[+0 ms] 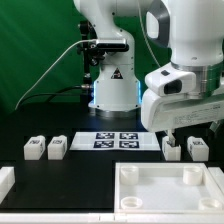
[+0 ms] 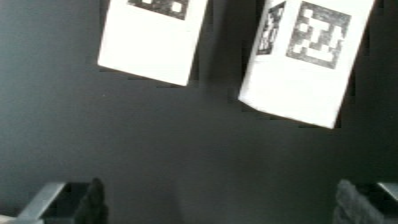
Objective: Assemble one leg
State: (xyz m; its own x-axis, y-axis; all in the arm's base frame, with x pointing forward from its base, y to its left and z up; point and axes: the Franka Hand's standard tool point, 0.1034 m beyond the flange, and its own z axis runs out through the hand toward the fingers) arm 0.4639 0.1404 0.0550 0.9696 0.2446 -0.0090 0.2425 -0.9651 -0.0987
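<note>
Four small white legs lie on the black table. Two are at the exterior view's left (image 1: 33, 148) (image 1: 57, 148) and two at its right (image 1: 171, 149) (image 1: 197, 149). My gripper (image 1: 172, 132) hangs just above the right pair. In the wrist view those two legs (image 2: 151, 40) (image 2: 302, 60) lie side by side ahead of the gripper (image 2: 222, 205), each showing a black-and-white marker. The fingers (image 2: 71, 205) stand wide apart with only bare table between them. The gripper is open and empty, touching neither leg.
The big white tray-like piece with a raised rim (image 1: 130, 172) lies at the front. The marker board (image 1: 118, 140) lies between the two pairs of legs. A white part (image 1: 5, 180) shows at the left edge. The robot base (image 1: 112, 85) stands behind.
</note>
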